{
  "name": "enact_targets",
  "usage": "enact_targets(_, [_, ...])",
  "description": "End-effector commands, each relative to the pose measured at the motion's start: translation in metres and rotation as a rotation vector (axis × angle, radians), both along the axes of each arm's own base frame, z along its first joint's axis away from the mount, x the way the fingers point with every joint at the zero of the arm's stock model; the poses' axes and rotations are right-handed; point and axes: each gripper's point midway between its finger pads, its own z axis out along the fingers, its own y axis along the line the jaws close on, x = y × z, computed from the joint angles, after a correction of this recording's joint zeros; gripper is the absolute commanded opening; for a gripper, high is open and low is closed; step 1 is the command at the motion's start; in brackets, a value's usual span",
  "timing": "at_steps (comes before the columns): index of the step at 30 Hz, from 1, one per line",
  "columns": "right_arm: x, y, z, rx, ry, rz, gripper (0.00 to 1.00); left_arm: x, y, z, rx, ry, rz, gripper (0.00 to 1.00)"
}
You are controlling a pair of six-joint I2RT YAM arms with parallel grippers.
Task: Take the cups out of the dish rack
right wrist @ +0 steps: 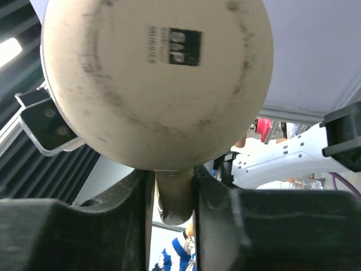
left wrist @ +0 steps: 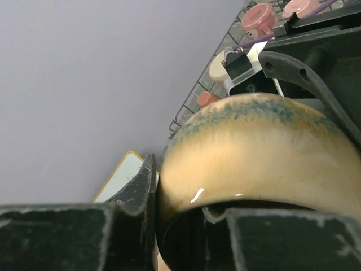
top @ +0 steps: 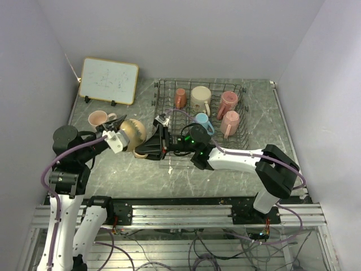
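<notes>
A tan cup (top: 133,133) hangs in the air left of the dish rack (top: 243,134), held by both arms. My left gripper (top: 120,139) is shut on its rim. In the left wrist view one finger (left wrist: 139,189) presses the outside of the tan cup (left wrist: 259,152) and the other sits inside it. My right gripper (top: 150,148) is opening around the cup's handle (right wrist: 176,195), under the cup's round base (right wrist: 158,79). The rack holds a salmon cup (top: 180,97), a cream cup (top: 201,99), two pink cups (top: 227,103) (top: 230,122) and a light blue cup (top: 203,121).
A pink cup (top: 98,118) lies on the table at the left, close behind the left gripper. A wood-framed whiteboard (top: 108,81) leans at the back left. Walls close in on both sides.
</notes>
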Motion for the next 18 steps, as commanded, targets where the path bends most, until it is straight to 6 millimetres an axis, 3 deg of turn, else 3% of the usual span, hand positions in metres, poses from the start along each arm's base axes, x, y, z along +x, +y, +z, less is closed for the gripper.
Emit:
enact_targets(1, [0.015,-0.01,0.024,0.06,-0.118,-0.079,0.38,0.005,-0.001,-0.036,-0.004,0.242,0.004,0.07])
enact_targets(2, [0.022,-0.012,0.018,0.029,-0.117,-0.099,0.52,0.011,0.002,-0.048,-0.001,0.312,0.033,0.07])
enact_targets(5, [0.052,-0.026,-0.008,-0.1,-0.134,-0.191,0.79,0.041,0.027,-0.083,0.014,0.515,0.228,0.07])
enact_targets(7, [0.074,-0.042,-0.026,-0.219,-0.147,-0.269,0.88,0.059,0.045,-0.107,0.049,0.624,0.356,0.07])
enact_targets(13, [0.129,-0.11,-0.057,-0.526,-0.234,-0.519,0.96,0.098,0.072,-0.159,0.112,0.832,0.583,0.07])
enact_targets(18, [0.151,-0.157,-0.048,-0.622,-0.285,-0.648,0.97,0.137,0.075,-0.183,0.099,0.889,0.684,0.07])
